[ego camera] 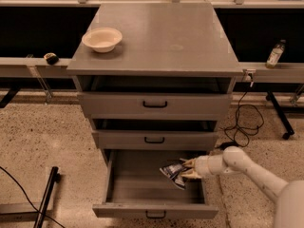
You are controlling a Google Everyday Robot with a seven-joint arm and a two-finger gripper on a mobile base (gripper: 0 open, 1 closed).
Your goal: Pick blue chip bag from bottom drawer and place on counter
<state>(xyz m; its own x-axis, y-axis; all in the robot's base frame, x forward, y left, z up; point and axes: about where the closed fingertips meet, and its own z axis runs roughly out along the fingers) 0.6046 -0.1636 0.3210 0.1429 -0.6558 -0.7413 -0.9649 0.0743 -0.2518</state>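
The blue chip bag (173, 173), a crinkled dark-blue foil bag with white markings, hangs in my gripper (186, 169) just above the floor of the open bottom drawer (142, 194), near its right wall. The gripper is shut on the bag's right edge. My white arm (247, 167) reaches in from the lower right. The counter (166, 37) is the flat grey top of the cabinet, well above the gripper.
A cream bowl (101, 38) sits on the counter's left side. The two upper drawers (154, 104) are slightly ajar. A bottle (275, 53) stands on a ledge at right. Cables (244, 125) lie on the floor right of the cabinet. A black stand foot (45, 198) is at lower left.
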